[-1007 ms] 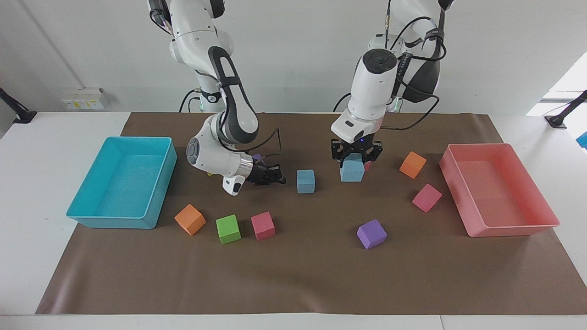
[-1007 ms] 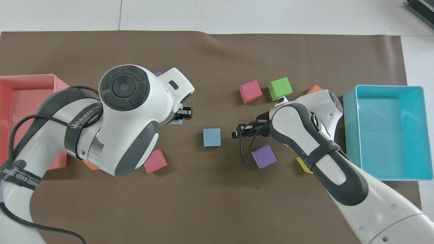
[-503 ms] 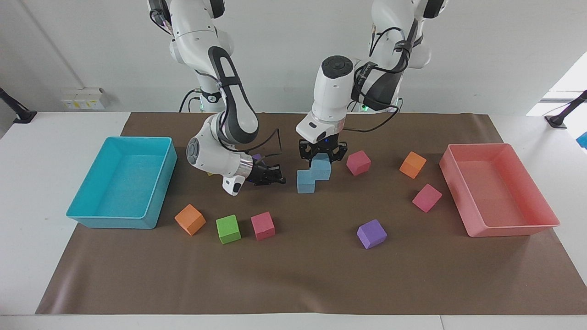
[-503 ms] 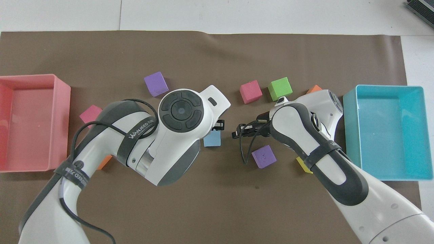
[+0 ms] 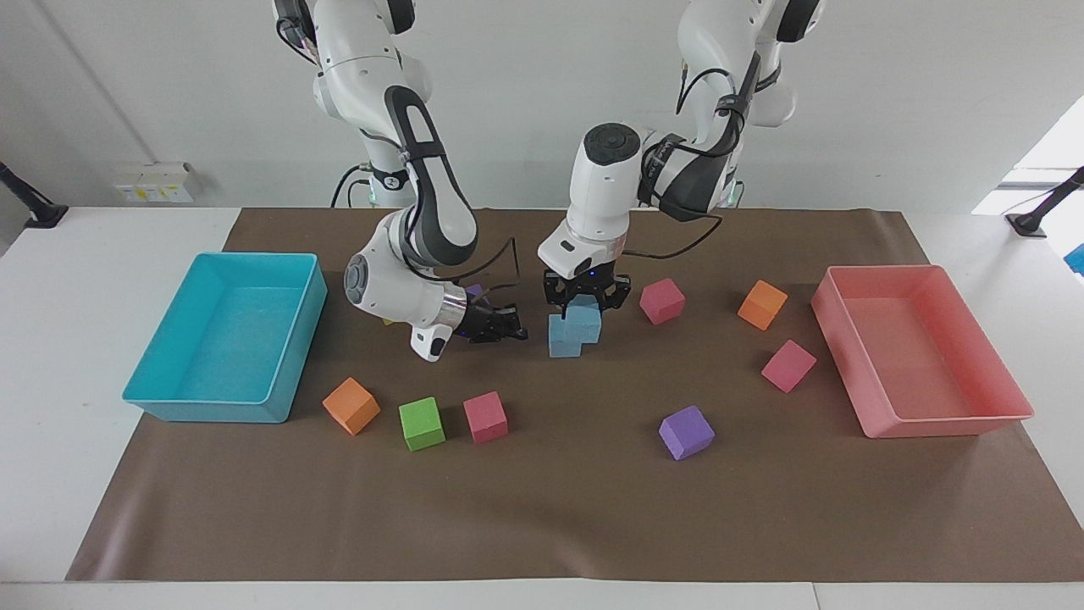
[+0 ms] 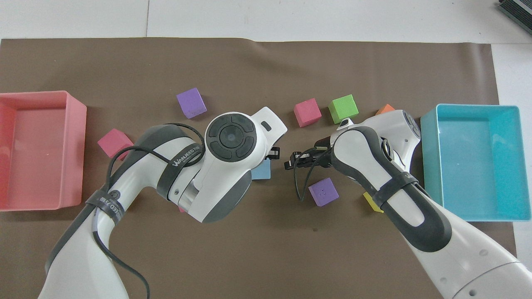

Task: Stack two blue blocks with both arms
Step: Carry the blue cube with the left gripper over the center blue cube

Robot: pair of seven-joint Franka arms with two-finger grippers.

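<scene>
One blue block (image 5: 584, 322) was held between the fingers of the left gripper (image 5: 586, 298), closed on it from above. It was kept over the second blue block (image 5: 562, 341), which lay on the brown mat (image 5: 542, 508) at mid-table, and partly overlapped it. The right gripper (image 5: 506, 326) was kept closed and empty, low just beside the lying block, toward the right arm's end.

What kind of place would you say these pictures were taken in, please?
Most likely a robotics lab bench for manipulation trials: two white arms mounted at a table with a brown mat, scattered coloured foam cubes such as a green cube, and sorting trays like the pink tray.
</scene>
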